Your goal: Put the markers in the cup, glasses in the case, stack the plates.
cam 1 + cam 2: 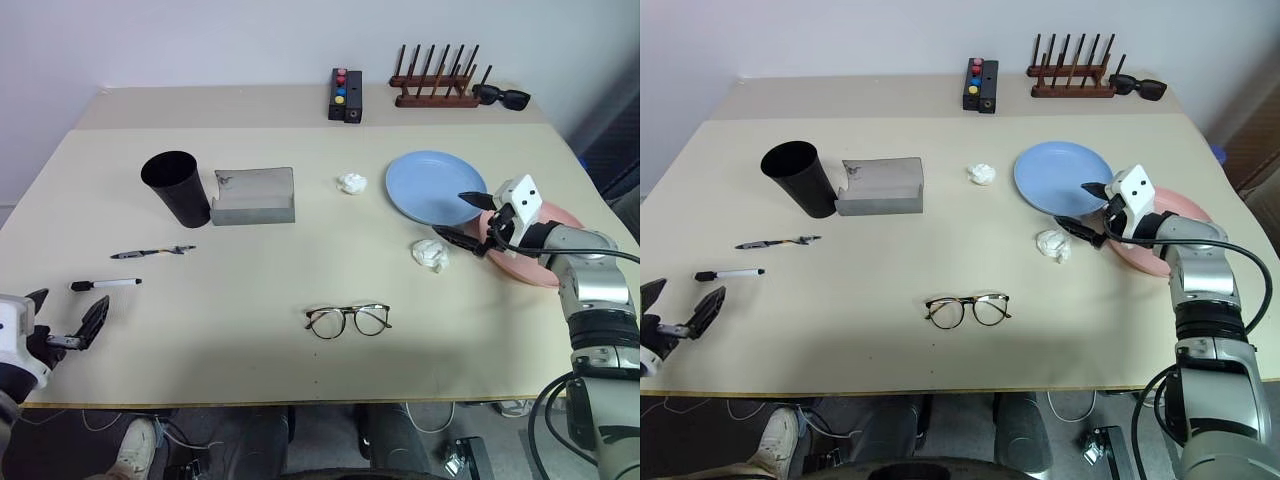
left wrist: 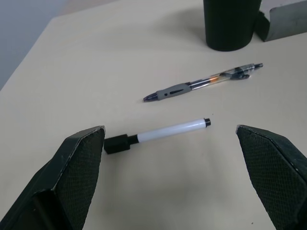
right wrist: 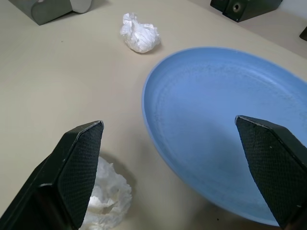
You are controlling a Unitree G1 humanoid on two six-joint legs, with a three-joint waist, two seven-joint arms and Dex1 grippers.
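Note:
A black cup (image 1: 177, 185) stands at the left rear of the table beside the open grey case (image 1: 254, 197). Two markers lie nearer: a dark pen (image 1: 152, 251) and a white one with a black cap (image 2: 168, 130). My left gripper (image 1: 68, 312) hovers open just short of the white marker, near the table's front left edge. The wire-rimmed glasses (image 1: 347, 319) rest at front centre. At the right, the blue plate (image 1: 435, 187) lies beside the pink plate (image 1: 535, 262). My right gripper (image 1: 462, 218) is open over the blue plate's near rim and holds nothing.
One crumpled white tissue (image 1: 351, 183) lies left of the blue plate, another (image 1: 430, 254) just in front of it by my right gripper. At the back stand a black box with coloured buttons (image 1: 345, 95), a wooden rack (image 1: 435, 85) and black sunglasses (image 1: 503, 96).

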